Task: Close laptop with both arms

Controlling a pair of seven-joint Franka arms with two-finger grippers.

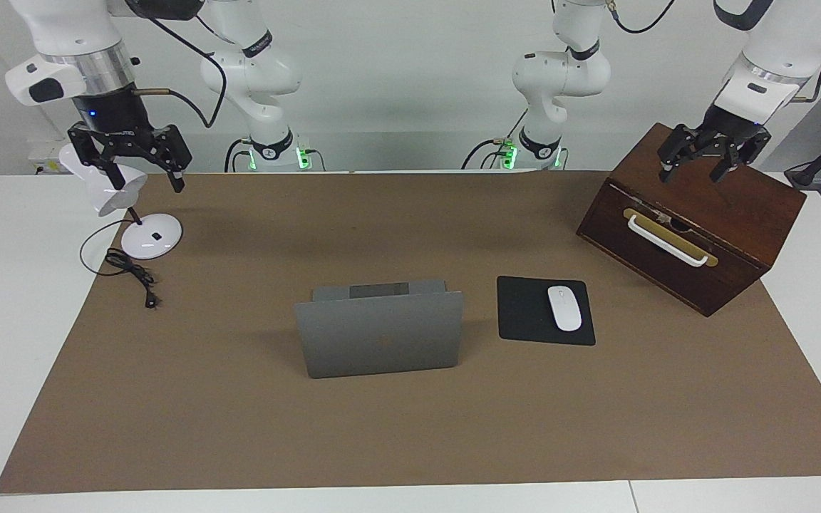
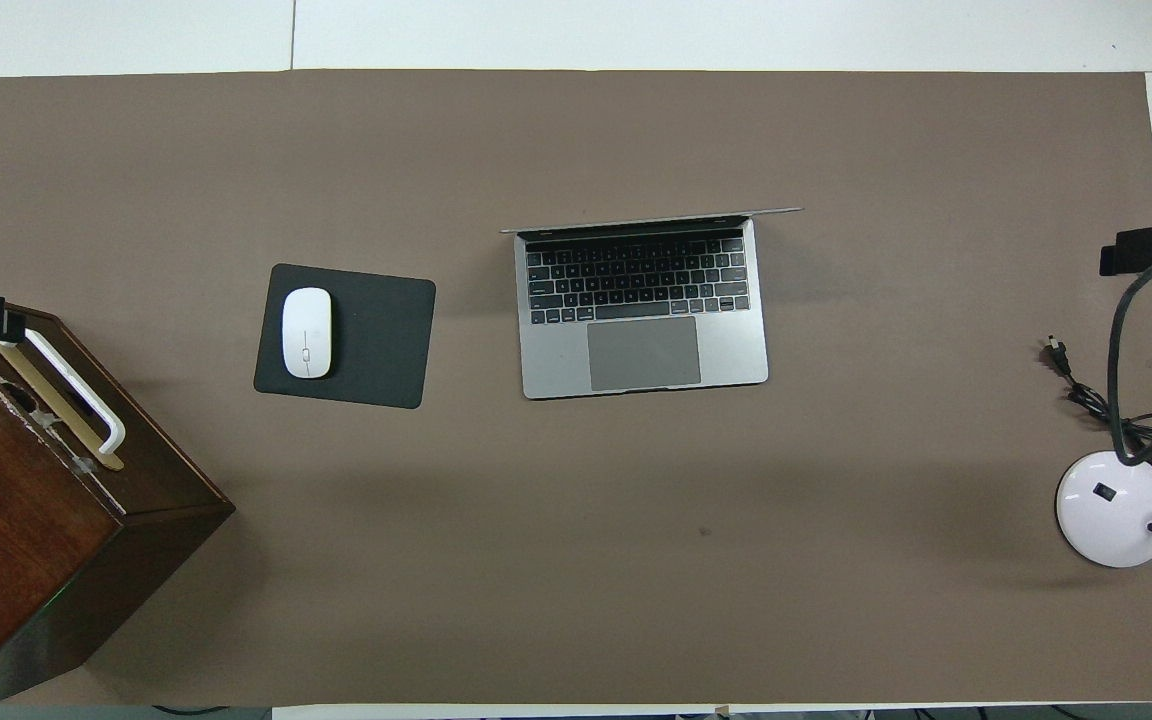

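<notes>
Here, at the right arm's end of the table (image 1: 18, 320), the right arm (image 1: 79, 43) hangs over a white desk lamp (image 1: 148, 239). Its jaws stand open with nothing between them, raised in front of the lamp's white shade (image 1: 104, 187). The lamp's black cable (image 1: 129, 271) lies coiled on the brown mat (image 1: 410, 427) just beside the round base.

In the middle of the mat stands the laptop (image 1: 382, 338), open, well apart from both arms. Its lid is nearly upright, with the back turned away from the robots (the logo on it is only faintly visible). Its keyboard (image 2: 636, 280) and trackpad face them.

Beside the laptop, toward the left arm's end and not touching it, lies a black mouse pad (image 1: 524, 310). A white mouse (image 1: 564, 308) rests on it.

Nearer to the robots than the pad, at the left arm's end, sits a dark wooden box (image 1: 738, 199), set at an angle to the mat's edge. Its one drawer, with a white handle (image 1: 667, 241), is pushed in, so what it holds cannot be told. The left arm (image 1: 774, 43) reaches down over the box's top. Its jaws are spread wide and grip nothing.
</notes>
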